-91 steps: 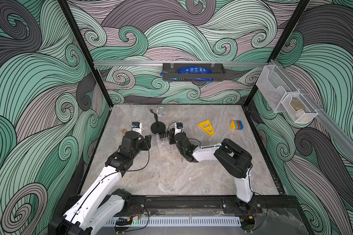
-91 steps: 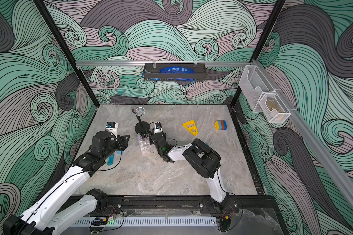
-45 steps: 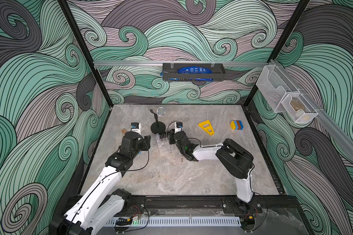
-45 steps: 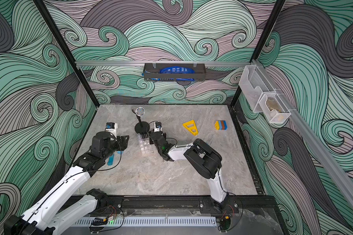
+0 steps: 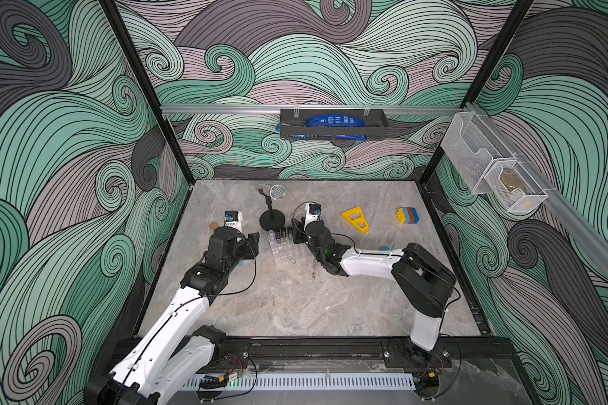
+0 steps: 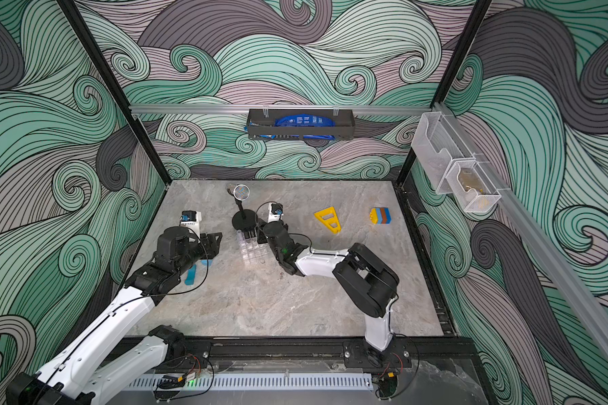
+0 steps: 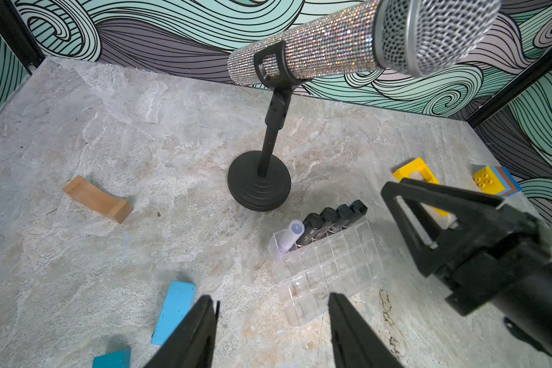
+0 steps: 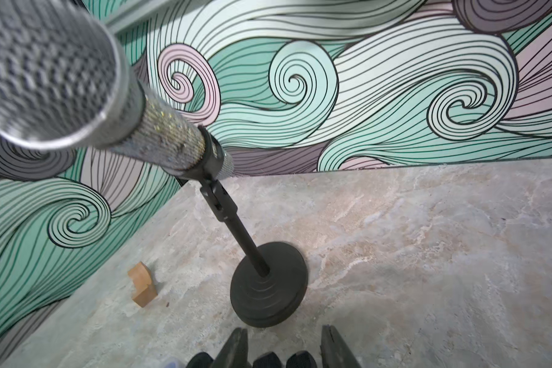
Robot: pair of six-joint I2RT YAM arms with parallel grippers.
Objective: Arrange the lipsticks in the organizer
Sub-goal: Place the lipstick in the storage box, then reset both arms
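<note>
Robot lab cell: patterned walls (image 5: 313,63), framed tabletop (image 5: 295,301)

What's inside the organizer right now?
The organizer holds a lavender lipstick and four black lipsticks, all in the row nearest the microphone stand. Other cells look empty. The clear walls blur the tubes' lower ends.
</note>
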